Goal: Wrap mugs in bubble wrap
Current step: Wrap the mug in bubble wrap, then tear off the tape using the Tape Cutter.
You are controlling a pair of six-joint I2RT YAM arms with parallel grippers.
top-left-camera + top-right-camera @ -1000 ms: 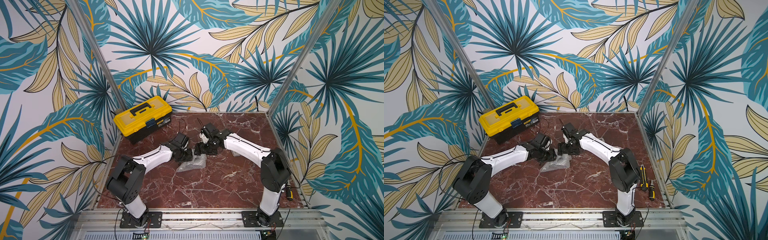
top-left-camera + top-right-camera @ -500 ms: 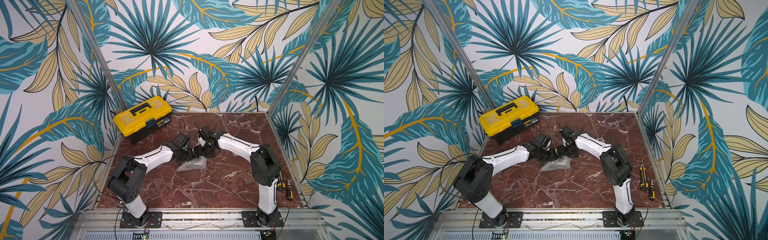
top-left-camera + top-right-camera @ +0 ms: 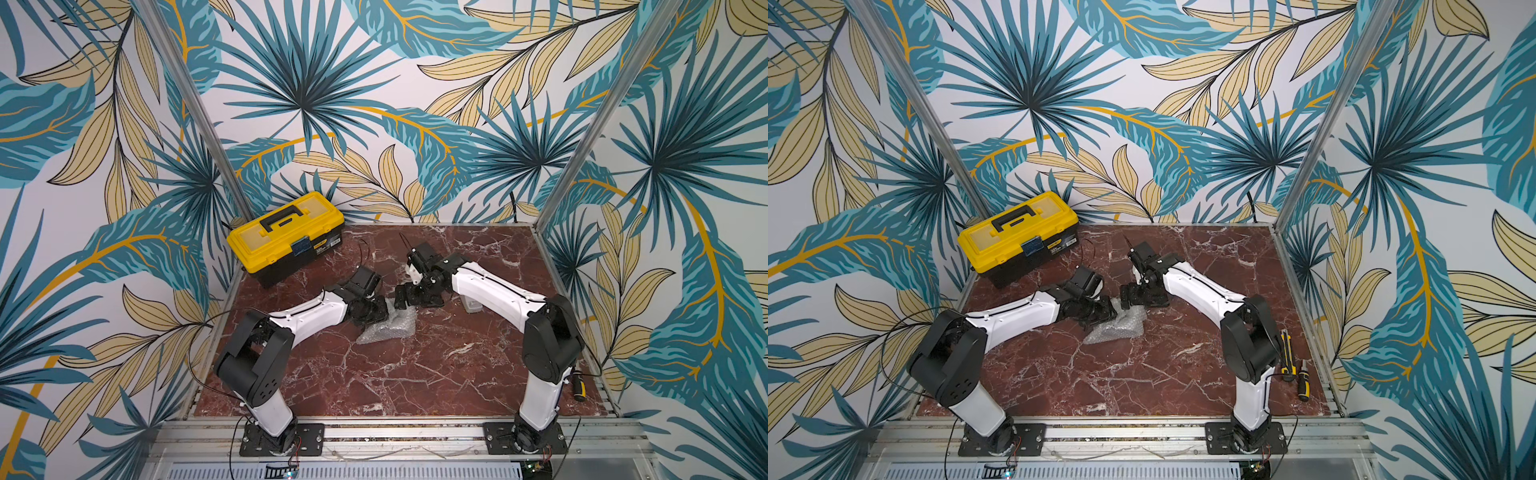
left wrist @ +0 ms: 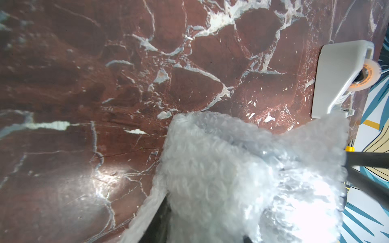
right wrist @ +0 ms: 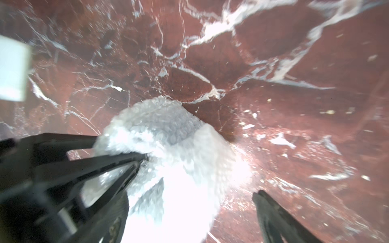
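The bubble wrap point(image 3: 388, 329) lies as a crumpled whitish bundle about the middle of the worktop point(image 3: 415, 374), with both arms reaching in over it from the near edge. The left gripper point(image 3: 380, 313) comes at the bundle from the side of the left edge. In the right wrist view its dark fingers point(image 5: 117, 166) converge on a fold of the plastic and pinch it. The right gripper point(image 3: 401, 298) hangs just past the bundle towards the far edge. Its fingers point(image 5: 273, 212) stand spread apart, and the one in plain sight is clear of the wrap, with bare marble between. The mug cannot be made out through the plastic. A grey tape dispenser point(image 4: 336, 80) sits nearer the right edge, and a yellow toolbox point(image 3: 286, 239) stands in the far left corner. A utility knife point(image 3: 1286, 353) lies beside a screwdriver point(image 3: 1304, 384) along the right edge.
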